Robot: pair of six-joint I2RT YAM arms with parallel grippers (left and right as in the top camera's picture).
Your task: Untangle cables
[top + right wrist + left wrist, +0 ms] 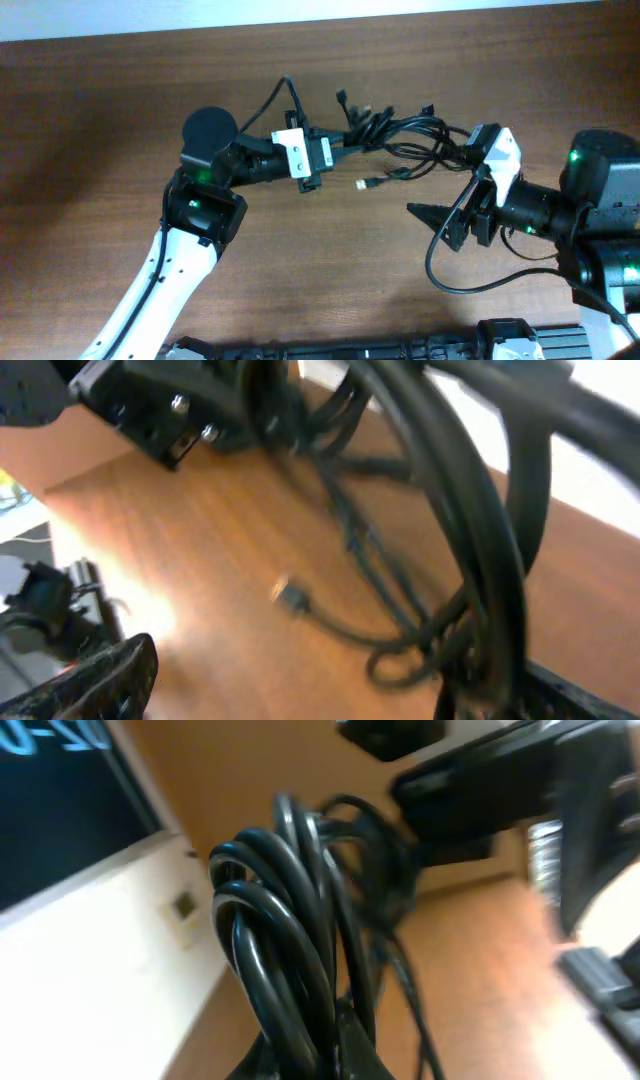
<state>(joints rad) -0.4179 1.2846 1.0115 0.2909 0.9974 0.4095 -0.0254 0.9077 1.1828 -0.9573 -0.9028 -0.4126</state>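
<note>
Left gripper (330, 152) clamped on the cables (395, 128). The bundle runs straight out ahead of its tips, long axis toward the right gripper (442, 180), whose jaws stand wide with strands brushing one finger. The left is nearer the knot.

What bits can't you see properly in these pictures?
- Left wrist view: where the left gripper pinches the cables, cut off by the bottom edge.
- Right wrist view: the small plug, too blurred to tell its type.
- Overhead view: how the cords cross inside the knot, too small and dark.
</note>
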